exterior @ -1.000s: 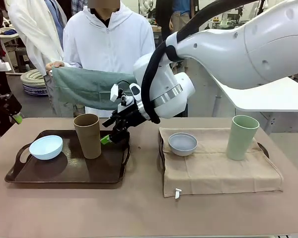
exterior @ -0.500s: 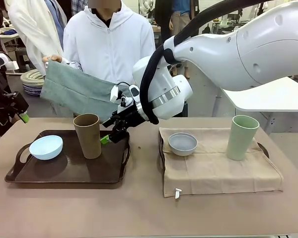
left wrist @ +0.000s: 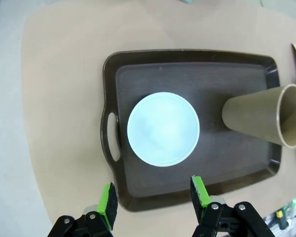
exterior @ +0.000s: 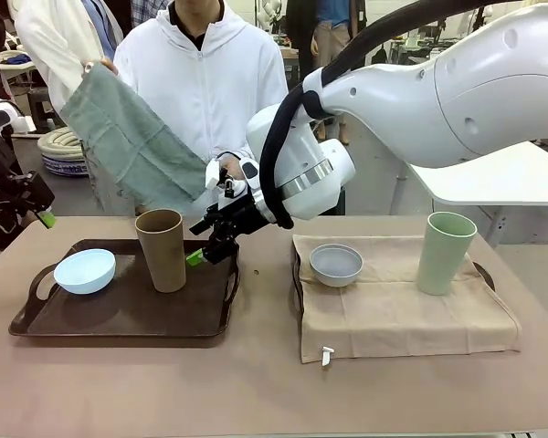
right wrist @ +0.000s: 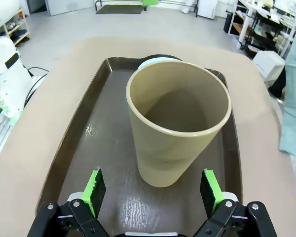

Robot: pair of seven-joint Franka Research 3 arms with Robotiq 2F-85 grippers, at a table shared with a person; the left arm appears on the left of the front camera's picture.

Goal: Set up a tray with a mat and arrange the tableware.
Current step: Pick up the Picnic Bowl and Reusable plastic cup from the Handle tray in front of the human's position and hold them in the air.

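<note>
Right hand (exterior: pixel 196 257); two cups (exterior: pixel 162 248) (exterior: pixel 445 253), two bowls (exterior: pixel 84 271) (exterior: pixel 336 265)

A dark brown tray (left wrist: pixel 153 74) lies on the tan surface (left wrist: pixel 64 74), seen from above. The pale blue bowl (left wrist: pixel 163 129) sits inside the tray, empty, nearer the end with the handle slot (left wrist: pixel 112 137). The tan brown cup (left wrist: pixel 259 118) stands toward the tray's opposite end, apart from the bowl (both its side and its open rim show). The left pincer (left wrist: pixel 154 195) hangs over the tray's near rim, its green pads spread wide with nothing between them.
</note>
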